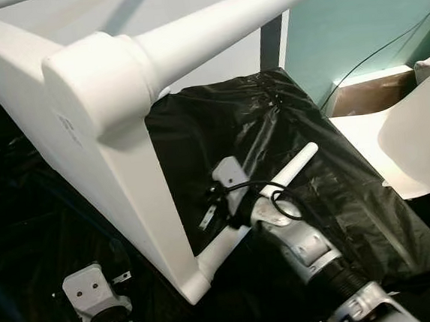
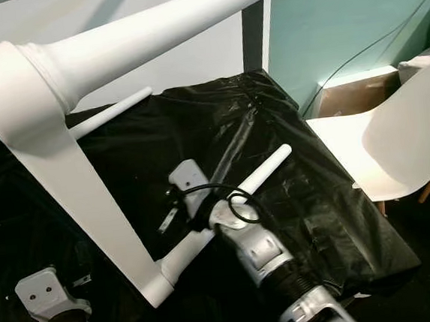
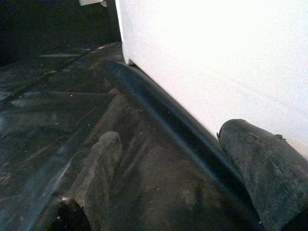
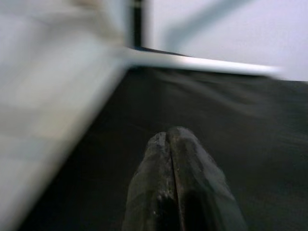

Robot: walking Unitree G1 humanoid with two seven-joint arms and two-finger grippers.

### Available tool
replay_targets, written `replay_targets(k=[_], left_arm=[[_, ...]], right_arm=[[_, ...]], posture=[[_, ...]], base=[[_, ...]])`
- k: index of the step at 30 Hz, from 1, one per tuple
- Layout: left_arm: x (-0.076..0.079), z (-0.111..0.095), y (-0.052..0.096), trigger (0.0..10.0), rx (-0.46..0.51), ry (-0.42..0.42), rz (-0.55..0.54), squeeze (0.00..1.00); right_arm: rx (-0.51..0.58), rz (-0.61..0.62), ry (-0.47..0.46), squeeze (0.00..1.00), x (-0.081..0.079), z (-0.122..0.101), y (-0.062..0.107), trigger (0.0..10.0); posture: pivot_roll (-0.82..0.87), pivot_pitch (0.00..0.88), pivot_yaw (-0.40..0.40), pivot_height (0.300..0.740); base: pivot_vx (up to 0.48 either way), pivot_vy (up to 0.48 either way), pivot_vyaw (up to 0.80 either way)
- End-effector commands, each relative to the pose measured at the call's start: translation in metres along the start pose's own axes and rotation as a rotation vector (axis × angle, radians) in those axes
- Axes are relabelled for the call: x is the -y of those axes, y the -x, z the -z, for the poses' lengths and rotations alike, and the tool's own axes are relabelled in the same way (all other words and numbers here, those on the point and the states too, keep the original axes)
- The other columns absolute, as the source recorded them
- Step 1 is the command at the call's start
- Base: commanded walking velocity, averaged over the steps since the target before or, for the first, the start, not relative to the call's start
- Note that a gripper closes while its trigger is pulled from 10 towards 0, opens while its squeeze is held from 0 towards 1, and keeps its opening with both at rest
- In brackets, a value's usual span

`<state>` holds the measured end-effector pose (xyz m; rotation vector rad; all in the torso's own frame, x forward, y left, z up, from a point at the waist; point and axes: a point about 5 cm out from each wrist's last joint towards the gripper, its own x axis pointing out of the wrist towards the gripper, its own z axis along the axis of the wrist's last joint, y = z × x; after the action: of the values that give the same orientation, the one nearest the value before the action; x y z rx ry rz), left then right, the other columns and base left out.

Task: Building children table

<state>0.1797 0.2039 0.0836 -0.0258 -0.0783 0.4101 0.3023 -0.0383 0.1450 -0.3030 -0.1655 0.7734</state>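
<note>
The white children's table (image 1: 118,177) stands tipped on its edge on a work table covered in black plastic sheeting (image 1: 338,195). Its top faces the robot's left, and its underside faces the right arm. At least three legs are already fitted: one (image 1: 218,25) juts from the upper near corner block, one (image 1: 274,190) runs out from the lower near corner, and another (image 2: 109,110) pokes out at the far side in the right eye view. Whether a fourth is in place I cannot tell (that corner is out of frame), so I judge assembly mostly done, with tightening and turning the table upright left.

The right gripper (image 4: 180,178) has its two fingers pressed together on nothing, pointing over the sheeting beside the lower near leg. The left gripper (image 3: 173,173) sits low by the tabletop's lower edge, fingers apart, holding nothing. A white chair (image 1: 417,143) stands beyond the sheeting's right edge.
</note>
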Motion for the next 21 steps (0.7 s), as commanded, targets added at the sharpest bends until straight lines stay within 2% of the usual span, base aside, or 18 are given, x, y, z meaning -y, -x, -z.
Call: replay_targets(k=[1, 2, 3, 5, 7, 9, 10, 12, 13, 14, 15, 16, 18, 20, 21], left_arm=[[0.003, 0.004, -0.001, 10.0, -0.020, -0.004, 0.002, 0.00], [0.005, 0.005, -0.001, 10.0, -0.021, -0.002, 0.008, 0.00], [0.005, 0.005, -0.001, 10.0, -0.021, -0.002, 0.008, 0.00], [0.008, 0.006, -0.003, 10.0, -0.024, 0.002, 0.023, 0.00], [0.008, 0.006, -0.003, 10.0, -0.024, 0.002, 0.023, 0.00], [0.012, 0.008, -0.005, 10.0, -0.028, 0.006, 0.034, 0.00], [0.013, 0.008, -0.005, 10.0, -0.029, 0.007, 0.037, 0.00], [0.013, 0.008, -0.005, 10.0, -0.029, 0.007, 0.037, 0.00], [0.014, 0.009, -0.006, 10.0, -0.032, 0.009, 0.042, 0.00], [0.016, 0.010, -0.006, 10.0, -0.034, 0.011, 0.047, 0.00], [0.016, 0.010, -0.006, 10.0, -0.034, 0.011, 0.047, 0.00], [0.019, 0.011, -0.007, 10.0, -0.035, 0.014, 0.054, 0.00], [0.023, 0.012, -0.009, 10.0, -0.033, 0.017, 0.066, 0.00], [0.023, 0.012, -0.009, 10.0, -0.033, 0.017, 0.066, 0.00], [0.024, 0.013, -0.009, 10.0, -0.031, 0.018, 0.069, 0.00]], right_arm=[[0.013, 0.074, 0.098, 0.00, 0.008, -0.003, 0.002, 10.0], [0.020, 0.129, 0.186, 0.00, 0.016, -0.006, 0.008, 10.0], [0.020, 0.129, 0.186, 0.00, 0.016, -0.006, 0.008, 10.0], [0.034, 0.251, 0.398, 0.00, 0.032, -0.017, 0.023, 10.0], [0.034, 0.251, 0.398, 0.00, 0.032, -0.017, 0.023, 10.0], [0.085, 0.367, 0.625, 0.00, 0.047, -0.035, 0.036, 10.0], [0.111, 0.400, 0.701, 0.04, 0.051, -0.041, 0.040, 10.0], [0.111, 0.400, 0.701, 0.04, 0.051, -0.041, 0.040, 10.0], [0.143, 0.425, 0.777, 0.40, 0.054, -0.050, 0.043, 10.0], [0.171, 0.439, 0.831, 0.66, 0.056, -0.055, 0.045, 10.0], [0.171, 0.439, 0.831, 0.66, 0.056, -0.055, 0.045, 10.0], [0.204, 0.456, 0.902, 1.00, 0.057, -0.063, 0.048, 10.0], [0.265, 0.506, 1.027, 1.00, 0.060, -0.075, 0.055, 10.0], [0.265, 0.506, 1.027, 1.00, 0.060, -0.075, 0.055, 10.0], [0.289, 0.534, 1.083, 1.00, 0.061, -0.079, 0.059, 10.0]], posture=[[0.03, 0.000, 0.074, 0.740], [0.02, 0.000, 0.078, 0.740], [0.02, 0.000, 0.078, 0.740], [-0.01, 0.000, 0.079, 0.740], [-0.01, 0.000, 0.079, 0.740], [-0.02, 0.000, 0.081, 0.740], [-0.03, 0.000, 0.080, 0.740], [-0.03, 0.000, 0.080, 0.740], [-0.04, 0.000, 0.079, 0.740], [-0.05, 0.000, 0.078, 0.740], [-0.05, 0.000, 0.078, 0.740], [-0.05, 0.000, 0.077, 0.740], [-0.06, 0.000, 0.070, 0.740], [-0.06, 0.000, 0.070, 0.740], [-0.06, 0.000, 0.067, 0.740]], base=[[0.000, 0.000, 0.00], [0.000, 0.000, 0.00], [0.000, 0.000, 0.00], [0.000, 0.000, 0.00], [0.000, 0.000, 0.00], [0.000, 0.000, 0.00], [0.000, 0.000, 0.00], [0.000, 0.000, 0.00], [0.000, 0.000, 0.00], [0.000, 0.000, 0.00], [0.000, 0.000, 0.00], [0.000, 0.000, 0.00], [0.000, 0.000, 0.00], [0.000, 0.000, 0.00], [0.000, 0.000, 0.00]])
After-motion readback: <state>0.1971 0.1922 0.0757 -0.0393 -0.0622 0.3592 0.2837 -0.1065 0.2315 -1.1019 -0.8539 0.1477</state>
